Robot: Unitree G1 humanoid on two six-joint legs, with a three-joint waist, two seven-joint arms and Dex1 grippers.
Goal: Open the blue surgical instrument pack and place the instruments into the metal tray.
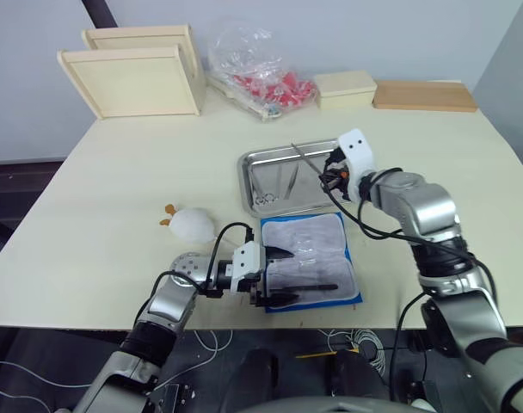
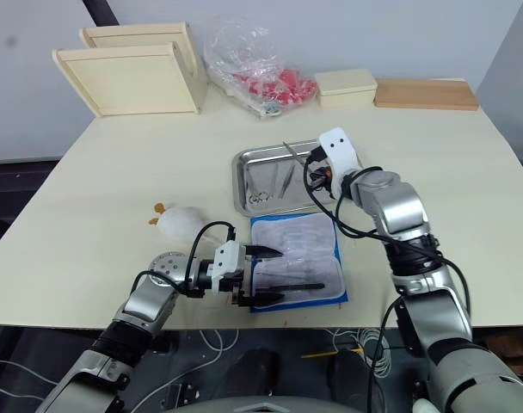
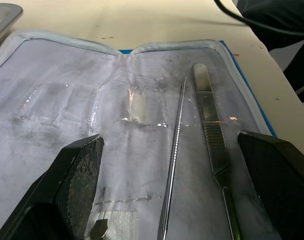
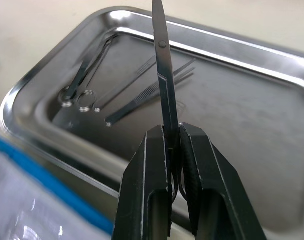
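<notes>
Shiny stainless-steel, the shallow rectangular metal tray [image 1: 270, 163] lies on the pale cream table [image 1: 115, 224], and the bright-blue surgical instrument pack [image 1: 310, 259] lies open just beside its near edge, with the pale grey-white lining turned up. The right gripper [image 4: 173, 150] hangs above the right part of the tray, and its two black fingers are pressed tight on a slim dark pair of scissors [image 4: 164, 85], which points up and away from the gripper, over the tray. In the tray already lie ring-handled forceps [image 4: 84, 75] and thin tweezers [image 4: 147, 92], close to each other near the left end. The left gripper [image 3: 177, 195] is low at the left edge of the open pack, with its fingers spread wide and nothing between them. On the lining between these fingers lie a thin metal probe [image 3: 174, 160] and a flat ribbed scalpel handle, side by side and close to the right finger. A white soft toy mouse [image 1: 191, 224] sits on the table to the left of the pack. At the far edge of the table stand a pale wooden rack [image 1: 137, 77], a clear plastic bag of red items [image 1: 261, 69], a small cream box [image 1: 346, 88] and a flat wooden board [image 1: 425, 95].
</notes>
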